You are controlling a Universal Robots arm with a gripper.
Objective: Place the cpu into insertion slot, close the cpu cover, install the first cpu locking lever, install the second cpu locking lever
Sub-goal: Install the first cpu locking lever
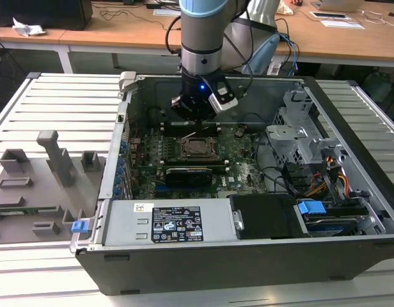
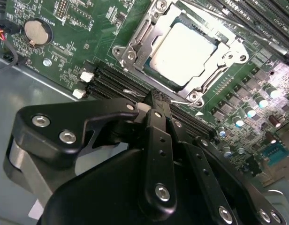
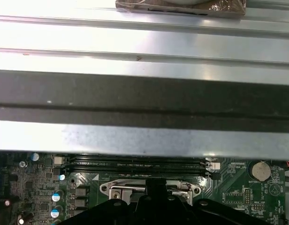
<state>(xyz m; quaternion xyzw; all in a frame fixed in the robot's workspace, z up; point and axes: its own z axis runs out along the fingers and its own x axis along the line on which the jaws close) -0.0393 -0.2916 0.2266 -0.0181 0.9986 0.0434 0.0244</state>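
While tool [image 2: 156, 101] hovers | cpu [image 2: 186, 53] seated | cover [image 2: 135, 44] down | print unreadable

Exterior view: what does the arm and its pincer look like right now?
The arm is silver-grey with a light blue joint cap, a small blue light at the wrist and black cables alongside. The pincer is matte black, with silver screws along its links.

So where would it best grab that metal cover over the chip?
Probably from above, at a tab on the rim of the cover. It lies flat around the cpu, so only its thin outer edge offers the jaws anything to pinch.
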